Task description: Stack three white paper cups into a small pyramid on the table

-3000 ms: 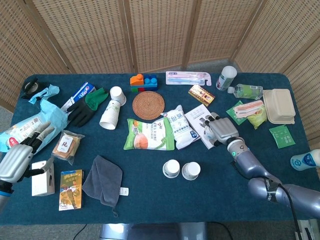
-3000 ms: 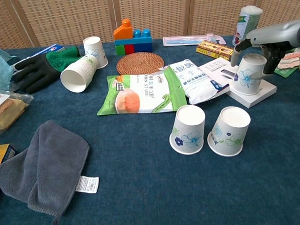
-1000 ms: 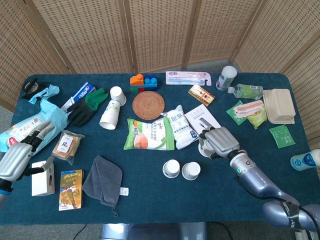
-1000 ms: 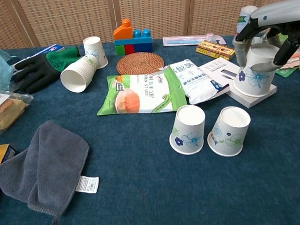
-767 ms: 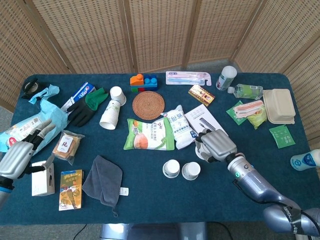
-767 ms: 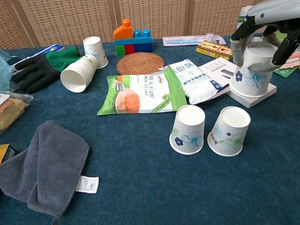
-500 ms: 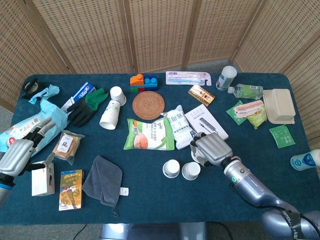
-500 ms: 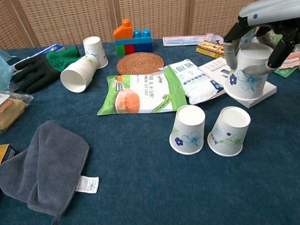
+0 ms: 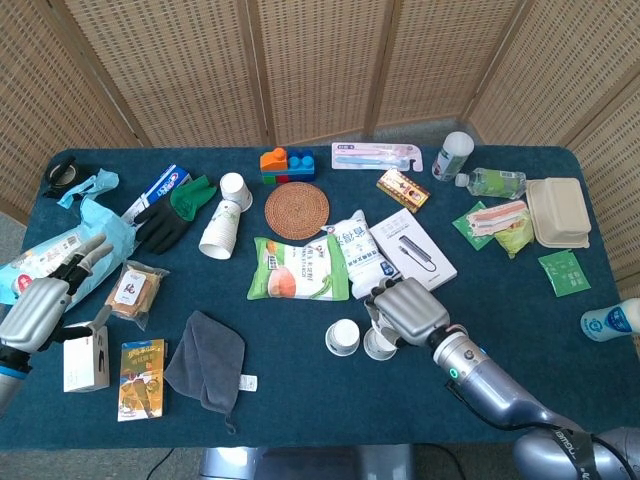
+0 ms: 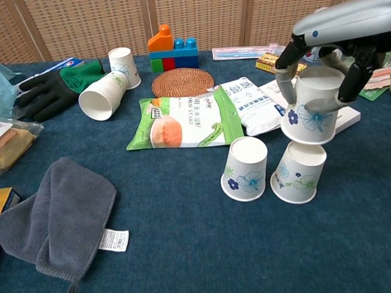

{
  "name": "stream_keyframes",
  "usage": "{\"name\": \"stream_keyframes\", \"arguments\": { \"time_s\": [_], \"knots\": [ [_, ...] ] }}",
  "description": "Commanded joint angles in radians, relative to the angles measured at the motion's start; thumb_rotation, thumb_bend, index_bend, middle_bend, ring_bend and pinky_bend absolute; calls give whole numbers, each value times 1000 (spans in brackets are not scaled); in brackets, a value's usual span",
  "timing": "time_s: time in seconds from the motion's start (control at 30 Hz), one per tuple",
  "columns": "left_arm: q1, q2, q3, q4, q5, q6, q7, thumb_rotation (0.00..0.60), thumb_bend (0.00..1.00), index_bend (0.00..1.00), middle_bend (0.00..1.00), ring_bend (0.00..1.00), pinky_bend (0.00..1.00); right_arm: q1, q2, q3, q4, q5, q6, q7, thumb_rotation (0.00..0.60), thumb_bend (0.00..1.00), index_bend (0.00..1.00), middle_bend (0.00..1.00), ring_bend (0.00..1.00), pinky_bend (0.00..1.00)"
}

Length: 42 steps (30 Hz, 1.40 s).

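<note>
Two upside-down cups [image 10: 245, 168] sit side by side on the blue table [image 10: 186, 250], and the right hand [image 10: 320, 49] holds the third cup [image 10: 308, 107] just above them, so it only needs setting on top, while the left hand [image 9: 35, 305] waits empty with fingers apart.

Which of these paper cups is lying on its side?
The stack of cups beside the black glove, open mouth facing the camera. The other cups stand upside down or hang from the right hand.
</note>
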Motion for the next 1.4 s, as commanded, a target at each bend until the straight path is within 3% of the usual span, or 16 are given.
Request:
{"name": "stream_keyframes", "arguments": {
  "time_s": [0.03, 0.8, 1.4],
  "knots": [
    [-1, -1, 0, 0, 1, 0, 0, 600, 469, 25, 0, 0, 291, 19, 4, -4, -23, 22, 7, -27, 600, 443, 462, 382, 241, 635],
    [7, -9, 10, 19, 10, 9, -19, 600, 470, 24, 0, 0, 291, 133, -61, -16, -39, 141, 8, -77, 600, 442, 456, 381, 240, 635],
    [10, -14, 13, 29, 9, 9, -26, 600, 469, 24, 0, 0, 290, 173, -85, -35, -28, 167, 21, -71, 600, 434, 450, 374, 240, 634]
  ]
}}
